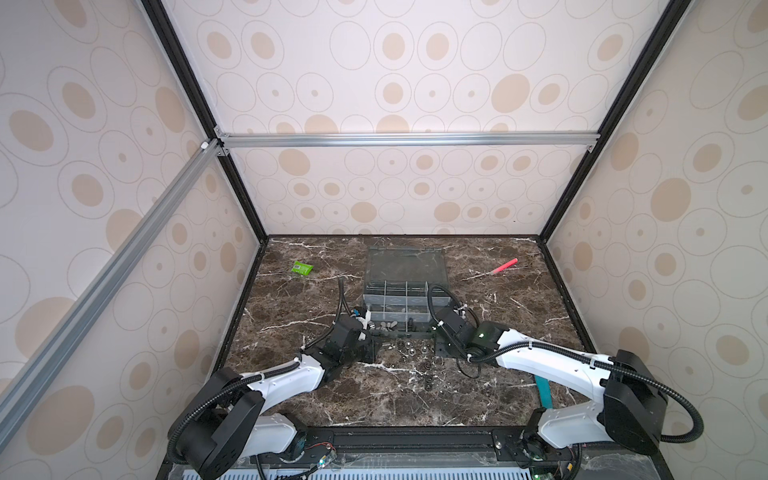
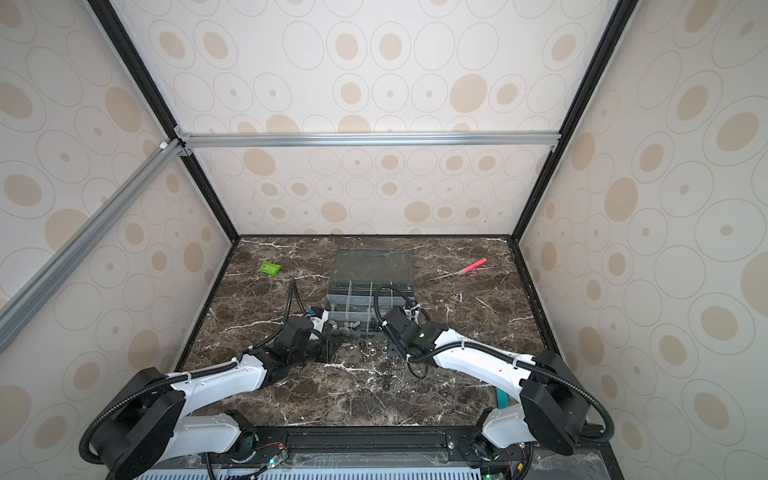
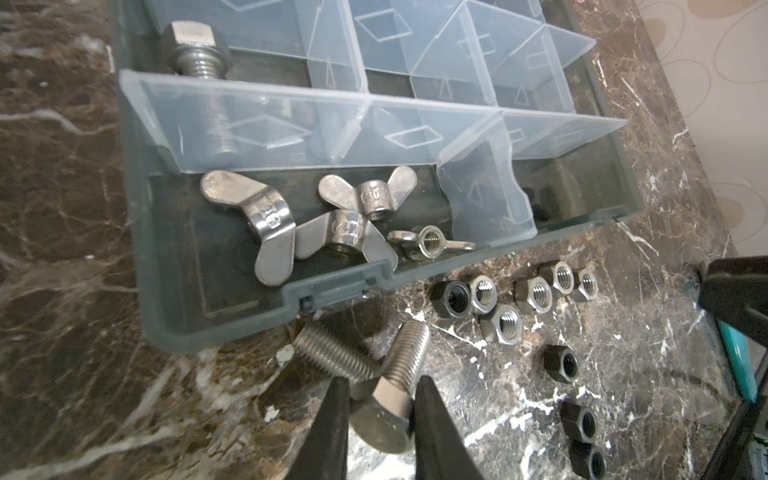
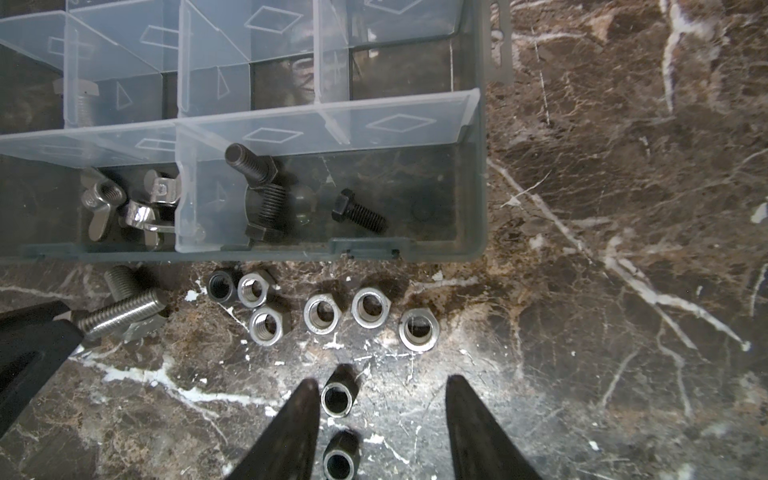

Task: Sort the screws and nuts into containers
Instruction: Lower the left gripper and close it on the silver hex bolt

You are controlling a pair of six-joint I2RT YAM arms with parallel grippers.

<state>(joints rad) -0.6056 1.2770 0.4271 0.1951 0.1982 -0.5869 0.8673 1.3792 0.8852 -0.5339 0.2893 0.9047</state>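
While left pincer [image 3: 381, 381] straddles hex-headed silver screw [image 3: 405, 353], threaded shaft gleams.

in both top views the loose nuts [image 1: 409, 351] on the marble table [image 1: 519, 291] are specks, too small to tell silver from black. in the left wrist view the fingers [image 3: 328, 424] of the left gripper [image 3: 380, 380] cover the head sides of a silver bolt [image 3: 405, 357], and a second bolt [image 3: 332, 353] has its head hidden behind them. a third bolt [image 3: 199, 54], in a farther left cell [image 3: 257, 70], blurs behind the clear partition [image 3: 291, 120].
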